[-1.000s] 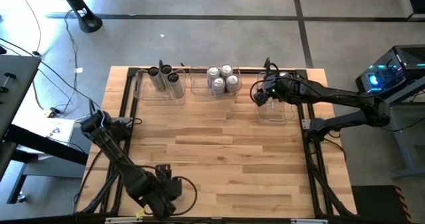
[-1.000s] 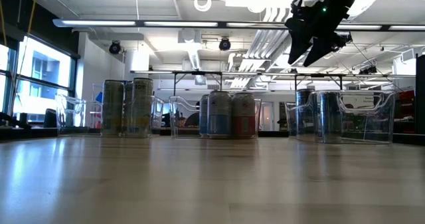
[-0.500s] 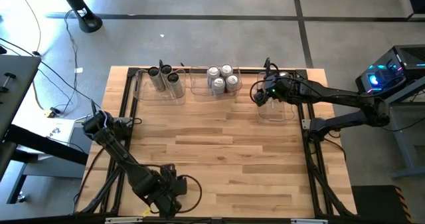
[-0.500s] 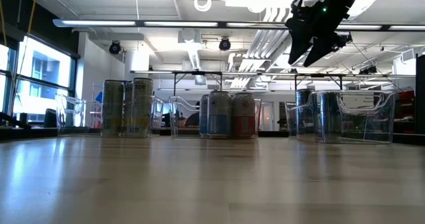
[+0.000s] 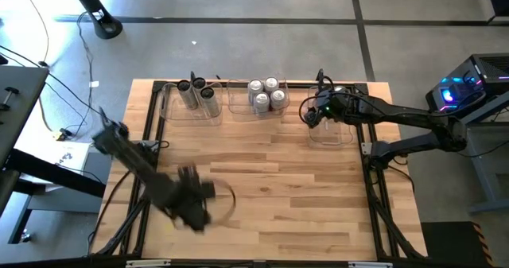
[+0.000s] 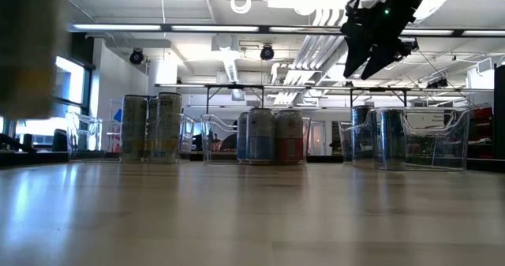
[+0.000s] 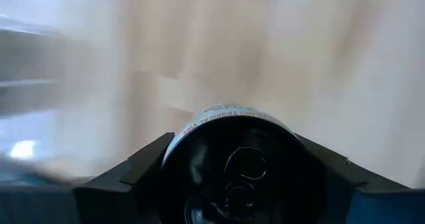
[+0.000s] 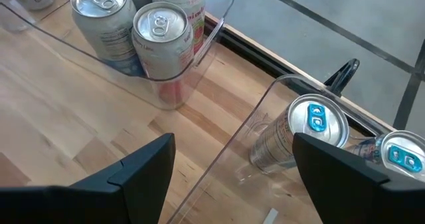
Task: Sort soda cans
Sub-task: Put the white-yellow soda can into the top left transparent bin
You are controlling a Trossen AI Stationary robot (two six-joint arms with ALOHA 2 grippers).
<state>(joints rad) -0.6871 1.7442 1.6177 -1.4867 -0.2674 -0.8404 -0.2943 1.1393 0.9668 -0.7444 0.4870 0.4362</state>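
Observation:
A black-topped soda can [image 7: 242,174] sits between the two fingers of my left gripper [image 5: 193,201], which shows blurred over the table's near left part. Three dark cans [image 5: 196,93] stand in the left clear bin. Several silver cans [image 5: 266,95] stand in the middle bin. Two blue-tabbed cans [image 8: 312,121] stand in the right bin [image 5: 330,129]. My right gripper [image 8: 232,184] hangs open above that bin's near left corner, with nothing between its fingers. My left gripper has the black-topped can pinched between its two fingers, one on each side of the can just under the rim [image 7: 174,151]. The fingers come from above, pointing steeply down. The can stays upright in the hold; its base is off the table.
The three clear bins stand in a row along the far edge. A black frame rail [image 5: 151,141] runs along the table's left, right and far sides. Bare wood [image 5: 270,180] fills the middle and near right of the table.
My left gripper has swung from the table's near edge toward the far edge and a little up, tipping more steeply downward, quickly enough to blur in the high view.

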